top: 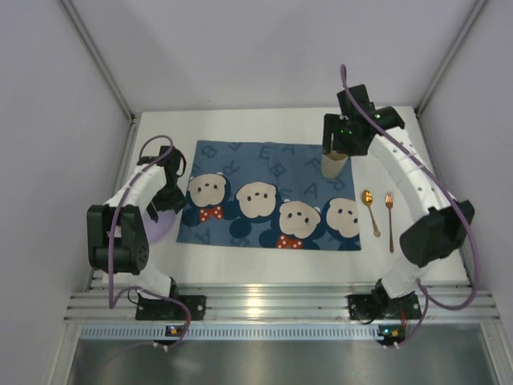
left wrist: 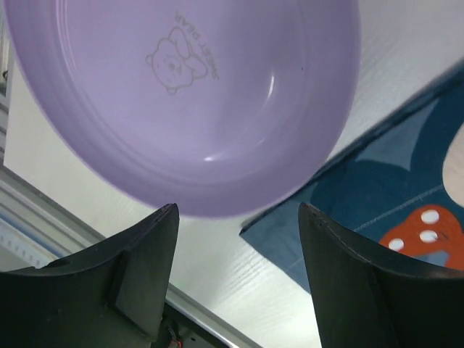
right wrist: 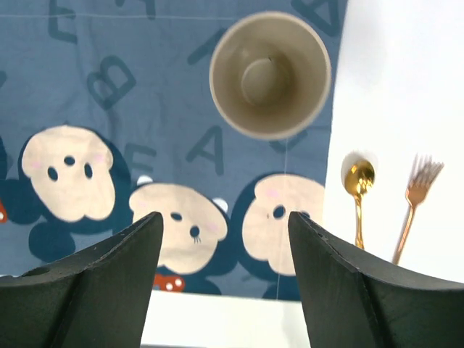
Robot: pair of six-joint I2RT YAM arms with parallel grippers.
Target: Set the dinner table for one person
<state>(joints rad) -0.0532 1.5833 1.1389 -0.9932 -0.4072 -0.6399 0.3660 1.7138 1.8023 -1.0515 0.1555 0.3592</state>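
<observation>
The white dinner table (top: 256, 124) carries a blue placemat (top: 268, 196) printed with cartoon mice. A beige cup (top: 334, 165) stands upright on the mat's far right corner. My right gripper (top: 337, 149) hangs just above it, open and empty. In the right wrist view the cup (right wrist: 270, 72) lies ahead of the open right gripper (right wrist: 225, 225), apart from it. A gold spoon (top: 370, 210) and fork (top: 390, 220) lie on the table right of the mat. A lavender plate (left wrist: 188, 94) sits off the mat's left edge. My left gripper (left wrist: 235, 217) is open just short of its rim.
Grey walls close in the table on the left, right and far sides. An aluminium rail (top: 264, 305) runs along the near edge between the two arm bases. In the top view the left arm covers most of the plate (top: 158, 228).
</observation>
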